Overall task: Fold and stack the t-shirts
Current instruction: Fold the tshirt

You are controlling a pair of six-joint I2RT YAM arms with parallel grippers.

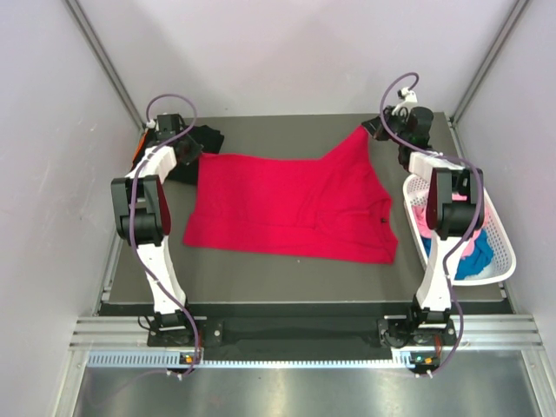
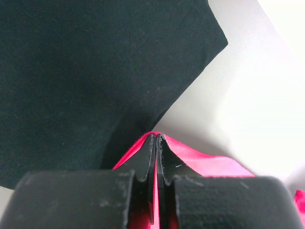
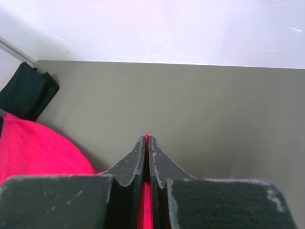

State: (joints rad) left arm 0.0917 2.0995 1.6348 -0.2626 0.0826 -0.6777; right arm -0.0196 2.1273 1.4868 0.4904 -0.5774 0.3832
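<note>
Two arms, matched pair. Left arm [image 1: 146, 213] and right arm [image 1: 447, 213]: white shells on the long links, black housings at the joints, black bases [image 1: 167, 328] at the near edge. Cables [image 1: 174, 97]: one purplish-grey lead per arm, looped above the wrist and run down along the links. Small orange patch [image 1: 139, 149] beside the left wrist. Left gripper [image 2: 156, 137] and right gripper [image 3: 147, 138]: matte black fingers [image 3: 162, 167], tapered to thin tips, faintly scuffed with pale scratches; blocky, rough-textured black mounts behind.

Top camera overhead looking down, wrist cameras close-up and low, all views sharing red t-shirt [image 1: 287, 204]
</note>
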